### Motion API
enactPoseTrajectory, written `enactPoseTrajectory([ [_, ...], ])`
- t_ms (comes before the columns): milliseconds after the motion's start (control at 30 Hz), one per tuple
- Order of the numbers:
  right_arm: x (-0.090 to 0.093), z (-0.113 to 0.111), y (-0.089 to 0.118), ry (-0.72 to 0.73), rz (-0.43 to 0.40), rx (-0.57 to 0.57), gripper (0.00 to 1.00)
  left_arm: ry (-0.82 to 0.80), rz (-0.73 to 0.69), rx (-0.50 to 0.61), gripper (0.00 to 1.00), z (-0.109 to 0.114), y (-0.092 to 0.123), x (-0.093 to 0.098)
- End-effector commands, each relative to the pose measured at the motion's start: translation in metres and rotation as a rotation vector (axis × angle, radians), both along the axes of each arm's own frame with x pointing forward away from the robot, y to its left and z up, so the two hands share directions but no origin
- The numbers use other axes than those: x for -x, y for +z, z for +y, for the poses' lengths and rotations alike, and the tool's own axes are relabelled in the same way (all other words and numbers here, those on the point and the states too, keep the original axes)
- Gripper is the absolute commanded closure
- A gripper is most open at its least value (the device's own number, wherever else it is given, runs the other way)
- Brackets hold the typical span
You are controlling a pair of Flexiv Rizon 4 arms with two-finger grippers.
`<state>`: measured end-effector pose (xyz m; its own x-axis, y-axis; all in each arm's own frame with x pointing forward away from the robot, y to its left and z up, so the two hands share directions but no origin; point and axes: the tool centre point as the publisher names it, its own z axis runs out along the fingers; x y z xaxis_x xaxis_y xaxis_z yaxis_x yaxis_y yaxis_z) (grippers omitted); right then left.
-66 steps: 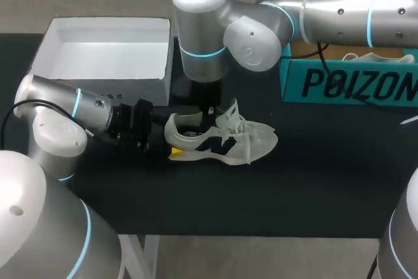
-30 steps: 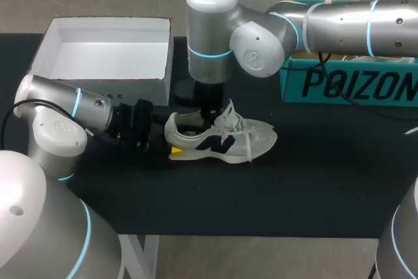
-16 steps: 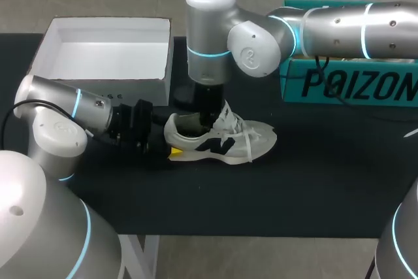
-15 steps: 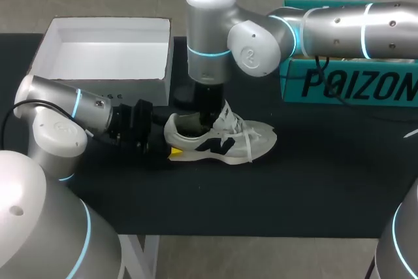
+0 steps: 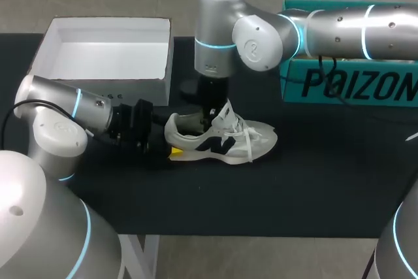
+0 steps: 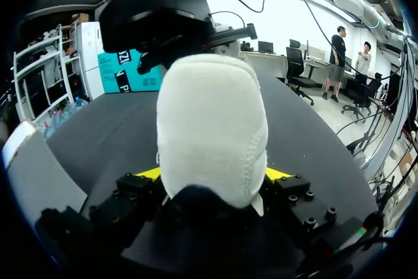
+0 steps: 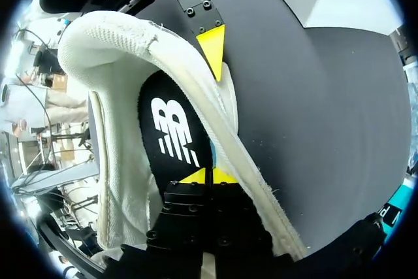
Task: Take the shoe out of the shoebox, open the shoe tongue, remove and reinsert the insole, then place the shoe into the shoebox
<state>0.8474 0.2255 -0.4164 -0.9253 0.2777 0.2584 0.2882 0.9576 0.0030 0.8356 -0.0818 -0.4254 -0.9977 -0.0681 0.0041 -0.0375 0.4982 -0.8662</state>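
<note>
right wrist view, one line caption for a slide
The right gripper, tips closed, sits inside the white shoe just over the black insole while the left gripper clamps the heel.

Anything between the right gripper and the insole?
Nothing visible. The right gripper is down inside the shoe, with its tips right at the black insole. The left gripper clamps the heel from behind, outside the opening.

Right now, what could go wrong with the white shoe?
The right gripper sits deep inside the white mesh sneaker, tips at its black printed insole; pulling up may snag the collar or loose white laces. The left gripper clamps only the heel, so the sneaker might twist free.
</note>
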Motion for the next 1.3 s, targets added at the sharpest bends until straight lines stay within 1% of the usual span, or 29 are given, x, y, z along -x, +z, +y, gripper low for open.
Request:
enactPoseTrajectory([
  [33, 0.007, -0.015, 0.001, -0.016, -0.047, -0.046, 1.0, 0.0, -0.001, 0.001, 1.0, 0.0, 0.001, 0.001],
  [267, 0.005, -0.019, 0.032, -0.021, -0.085, -0.131, 1.0, 0.0, -0.001, 0.001, 1.0, 0.0, 0.001, 0.001],
  [400, 0.002, -0.018, 0.048, -0.004, -0.116, -0.141, 1.0, 0.0, -0.001, 0.001, 1.0, 0.0, 0.001, 0.001],
  [533, -0.002, -0.017, 0.057, 0.005, -0.131, -0.157, 1.0, 0.0, -0.001, 0.001, 1.0, 0.0, 0.001, 0.001],
  [633, -0.007, -0.018, 0.061, 0.01, -0.146, -0.156, 1.0, 0.0, -0.001, 0.001, 1.0, 0.0, 0.001, 0.001],
  [733, -0.01, -0.025, 0.064, 0.006, -0.156, -0.156, 1.0, 0.0, -0.001, 0.001, 1.0, 0.0, 0.001, 0.001],
  [967, -0.01, -0.036, 0.065, 0.003, -0.164, -0.15, 1.0, 0.0, -0.001, 0.001, 1.0, 0.0, 0.001, 0.001],
  [1033, -0.01, -0.037, 0.066, -0.01, -0.163, -0.169, 1.0, 0.0, -0.001, 0.001, 1.0, 0.0, 0.001, 0.001],
  [1100, -0.012, -0.033, 0.068, -0.011, -0.166, -0.182, 1.0, 0.0, -0.001, 0.001, 1.0, 0.0, 0.001, 0.001],
  [1300, -0.017, -0.009, 0.071, 0.021, -0.178, -0.231, 1.0, 0.0, -0.001, 0.001, 1.0, 0.0, 0.001, 0.001],
])
